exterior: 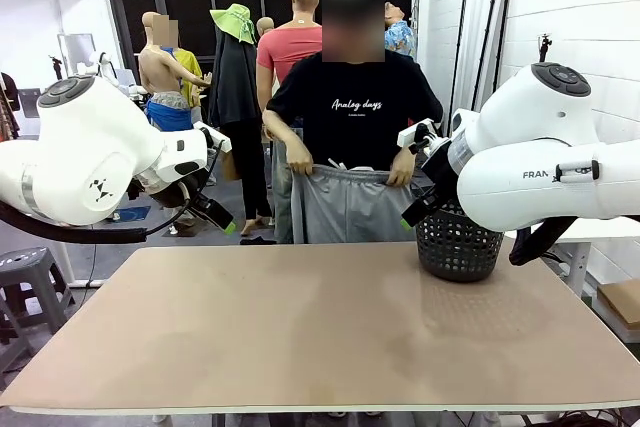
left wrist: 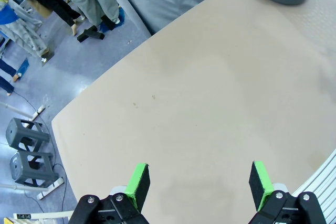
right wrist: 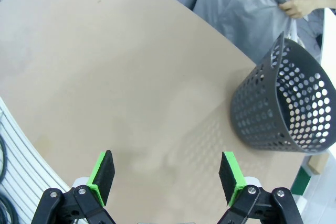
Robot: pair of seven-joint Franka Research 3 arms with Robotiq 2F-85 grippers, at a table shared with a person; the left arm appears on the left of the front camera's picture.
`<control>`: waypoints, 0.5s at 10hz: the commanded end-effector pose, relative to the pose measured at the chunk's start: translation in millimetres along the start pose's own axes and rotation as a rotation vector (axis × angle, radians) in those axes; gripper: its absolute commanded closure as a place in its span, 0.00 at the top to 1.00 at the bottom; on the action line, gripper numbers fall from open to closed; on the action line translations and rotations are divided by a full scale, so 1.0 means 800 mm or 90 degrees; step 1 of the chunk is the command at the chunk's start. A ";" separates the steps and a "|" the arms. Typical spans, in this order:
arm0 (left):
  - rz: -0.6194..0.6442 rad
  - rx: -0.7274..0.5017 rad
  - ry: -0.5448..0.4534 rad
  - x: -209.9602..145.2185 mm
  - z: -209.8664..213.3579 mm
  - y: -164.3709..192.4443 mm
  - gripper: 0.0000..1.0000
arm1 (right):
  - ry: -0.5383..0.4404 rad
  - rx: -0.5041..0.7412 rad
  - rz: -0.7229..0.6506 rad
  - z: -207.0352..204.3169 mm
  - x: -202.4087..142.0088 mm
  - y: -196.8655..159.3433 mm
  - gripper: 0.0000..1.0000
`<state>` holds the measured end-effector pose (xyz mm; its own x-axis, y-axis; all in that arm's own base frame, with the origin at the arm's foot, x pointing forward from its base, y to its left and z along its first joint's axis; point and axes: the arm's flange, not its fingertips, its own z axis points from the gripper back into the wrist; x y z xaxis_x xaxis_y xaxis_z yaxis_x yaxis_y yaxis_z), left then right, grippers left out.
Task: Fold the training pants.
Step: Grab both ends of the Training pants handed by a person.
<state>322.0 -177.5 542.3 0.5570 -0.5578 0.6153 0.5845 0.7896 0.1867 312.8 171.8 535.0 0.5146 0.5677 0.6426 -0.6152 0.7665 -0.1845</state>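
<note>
Left claw, right claw: spread wide.

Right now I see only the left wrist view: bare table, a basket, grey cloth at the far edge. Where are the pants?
Observer: The person holds the pants up by the waistband, behind the table's far edge.
Operator: Are they lying on it?
Observer: No, they hang down behind it.
Operator: What about the right side?
Observer: The right gripper is open, above the table, near the basket.
</note>
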 end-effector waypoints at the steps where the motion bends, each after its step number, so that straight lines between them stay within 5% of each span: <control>1: 0.000 0.000 -0.001 0.000 0.001 0.000 1.00 | -0.001 0.005 -0.003 0.000 0.000 0.000 1.00; 5: 0.000 0.000 -0.001 0.000 0.001 0.000 1.00 | -0.001 0.005 -0.003 0.000 0.000 0.000 1.00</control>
<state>322.0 -177.5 542.3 0.5570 -0.5578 0.6153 0.5845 0.7896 0.1867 312.8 171.8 535.0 0.5146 0.5677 0.6426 -0.6152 0.7665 -0.1845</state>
